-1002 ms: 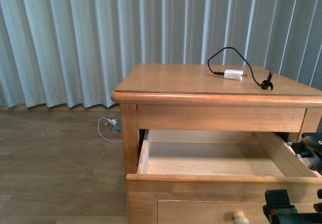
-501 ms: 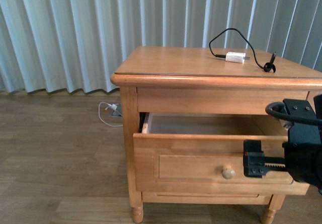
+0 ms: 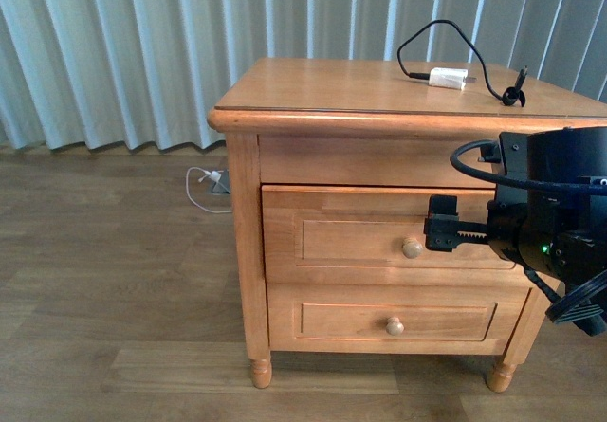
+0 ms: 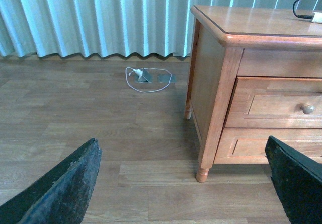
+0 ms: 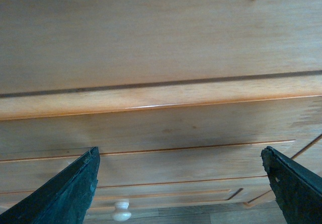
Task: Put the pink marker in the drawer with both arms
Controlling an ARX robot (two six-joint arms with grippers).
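Observation:
The drawer (image 3: 332, 237) is the nightstand's upper one and stands shut, its round knob (image 3: 412, 247) facing me. The pink marker is out of view in every frame. In the front view my right gripper (image 3: 432, 223) is open, seen edge-on, a little right of and above the knob, close to the drawer front. Honey-coloured wood fills the right wrist view between the open right gripper (image 5: 183, 183), with a pale knob (image 5: 121, 210) low down. My left gripper (image 4: 186, 183) is open over bare floor, left of the nightstand (image 4: 211, 73); the drawer (image 4: 282, 105) shows there too.
A white charger plug (image 3: 448, 78) with a black cable lies on the nightstand top. The lower drawer (image 3: 394, 320) is shut. A white cable and floor socket (image 3: 211, 215) lie by the curtain (image 3: 142, 52). Wooden floor spreads to the left.
The upper drawer has gone from wide open to half open to fully shut. The right arm has come up in front of it, and the front view has pulled back and sunk.

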